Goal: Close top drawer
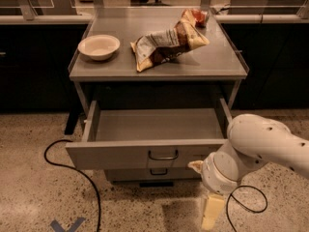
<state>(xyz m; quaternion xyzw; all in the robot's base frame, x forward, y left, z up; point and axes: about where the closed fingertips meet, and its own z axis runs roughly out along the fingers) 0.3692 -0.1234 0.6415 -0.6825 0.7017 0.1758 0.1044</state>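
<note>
Tool hangs above speckled floor, beside the open top drawer.

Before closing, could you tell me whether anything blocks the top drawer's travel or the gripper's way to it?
Nothing visible: the top drawer shows nothing inside, and the gripper hangs below-right of its front, unobstructed.

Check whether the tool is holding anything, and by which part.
Nothing is held. The tool hangs low, right of the top drawer front, clear of its handle.
</note>
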